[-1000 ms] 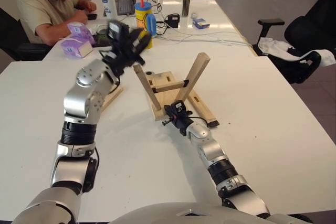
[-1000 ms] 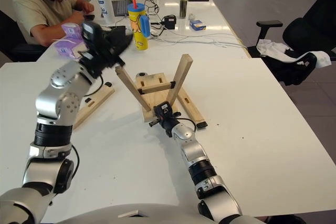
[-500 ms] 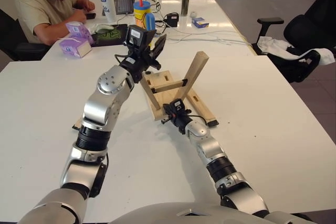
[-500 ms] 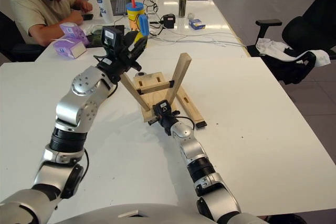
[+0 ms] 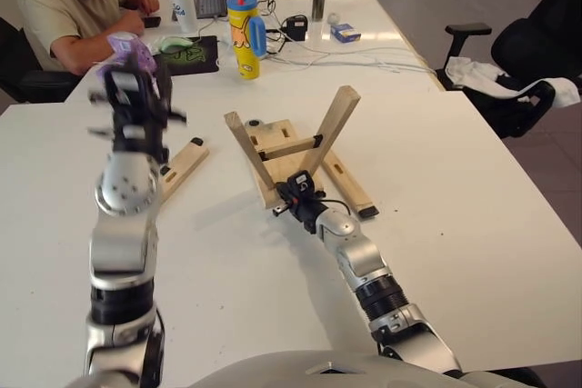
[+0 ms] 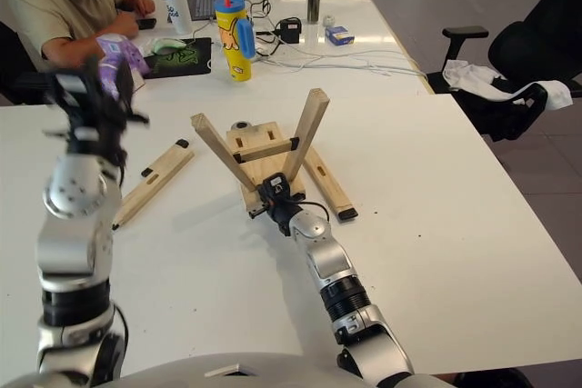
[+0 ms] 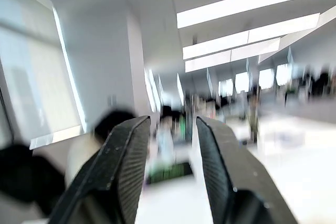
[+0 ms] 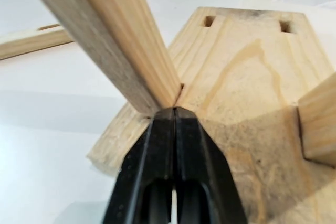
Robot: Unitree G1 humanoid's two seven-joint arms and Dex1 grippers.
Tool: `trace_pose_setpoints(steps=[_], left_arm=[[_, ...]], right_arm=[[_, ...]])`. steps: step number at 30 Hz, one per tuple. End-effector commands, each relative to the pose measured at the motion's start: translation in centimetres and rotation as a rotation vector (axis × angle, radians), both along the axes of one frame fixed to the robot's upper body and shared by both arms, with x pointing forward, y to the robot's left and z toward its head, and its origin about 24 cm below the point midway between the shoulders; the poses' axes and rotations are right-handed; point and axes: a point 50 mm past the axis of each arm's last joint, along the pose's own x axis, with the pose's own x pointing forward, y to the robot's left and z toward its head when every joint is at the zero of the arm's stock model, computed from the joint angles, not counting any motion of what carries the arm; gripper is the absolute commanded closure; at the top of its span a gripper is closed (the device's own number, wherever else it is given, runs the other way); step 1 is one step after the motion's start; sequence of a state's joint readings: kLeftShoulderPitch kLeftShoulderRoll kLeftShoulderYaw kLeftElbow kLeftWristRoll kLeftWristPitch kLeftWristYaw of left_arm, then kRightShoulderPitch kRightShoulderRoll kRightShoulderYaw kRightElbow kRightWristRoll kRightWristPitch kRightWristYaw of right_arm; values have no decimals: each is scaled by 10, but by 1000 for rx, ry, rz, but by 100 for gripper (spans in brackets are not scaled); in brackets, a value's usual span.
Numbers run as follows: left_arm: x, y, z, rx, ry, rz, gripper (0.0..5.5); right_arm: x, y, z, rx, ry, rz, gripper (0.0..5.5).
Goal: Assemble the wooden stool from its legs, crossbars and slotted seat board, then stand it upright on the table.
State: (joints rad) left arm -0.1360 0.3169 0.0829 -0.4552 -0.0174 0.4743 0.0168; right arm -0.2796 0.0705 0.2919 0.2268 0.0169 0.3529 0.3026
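Seat board (image 5: 271, 140) laid flat on table (image 5: 464, 224). 2 tilted legs slotted into it: left leg (image 5: 252, 159), right leg (image 5: 329, 129), joined by crossbar (image 5: 291, 148). Right gripper (image 8: 174, 111) pressed together, tips at left leg's base on seat board. Left gripper (image 7: 172, 123) raised left of seat board, fingers spread, nothing pinched. Loose leg (image 5: 182, 168) laid left of seat board.

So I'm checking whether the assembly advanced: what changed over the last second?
The left end effector swung away from the half-built pale wooden stool to the robot's left, open and empty. The right end effector stayed shut at a leg's base on the slotted seat board; the loose black-tipped wooden leg lay unmoved.
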Motion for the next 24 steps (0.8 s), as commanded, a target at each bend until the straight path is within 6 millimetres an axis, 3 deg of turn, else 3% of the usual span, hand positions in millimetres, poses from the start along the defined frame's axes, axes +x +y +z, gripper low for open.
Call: trace_pose_setpoints(steps=[1,4,8,12,16,20,24], left_arm=[[-8,-15,-47,-62,225,-64,385],[-7,-23,-51,-83,248,-75,385],[-5,-27,-41,-90,186,-66,385],[-12,-23,-31,-123,114,-6,385],[-22,-17,-31,-160,93,64,401],[-28,-8,-26,-228,27,111,452],[-25,4,-12,-172,-48,204,510]], right_arm=[[-3,21,11,29,6,65,550],[4,23,14,15,15,3,550],[5,20,30,22,-45,-21,550],[-23,-7,50,105,-127,48,550],[-55,-62,58,143,-171,-8,550],[-46,-133,77,93,-329,-381,550],[-21,-173,97,48,-437,-665,550]])
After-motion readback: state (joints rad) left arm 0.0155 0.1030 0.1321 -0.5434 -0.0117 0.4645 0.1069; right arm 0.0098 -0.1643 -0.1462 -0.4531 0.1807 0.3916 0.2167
